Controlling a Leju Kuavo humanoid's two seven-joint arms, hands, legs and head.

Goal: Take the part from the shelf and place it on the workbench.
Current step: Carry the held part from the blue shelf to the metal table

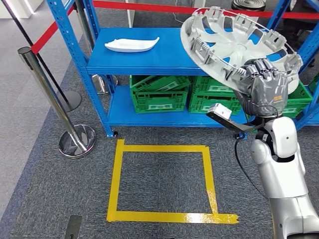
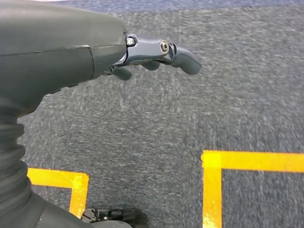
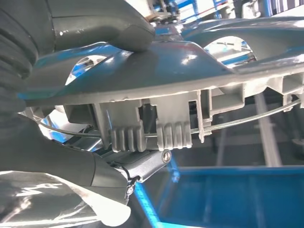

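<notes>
The right robot hand (image 1: 267,84) grips the wheel cover (image 1: 233,42) by its rim at 5 o'clock, lifted off the shelf (image 1: 150,62) for carrying. The left robot hand (image 2: 157,52) hangs open, empty.

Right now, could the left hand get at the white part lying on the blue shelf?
Probably not without moving: the left hand hangs open over the carpet by the yellow tape, while the white part lies far off on the blue shelf.

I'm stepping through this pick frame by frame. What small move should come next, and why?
Probably draw the right hand back from the blue shelf, keeping its grip. It already holds the silver wheel cover by the rim, raised and tilted above the shelf edge; no workbench shows ahead.
</notes>
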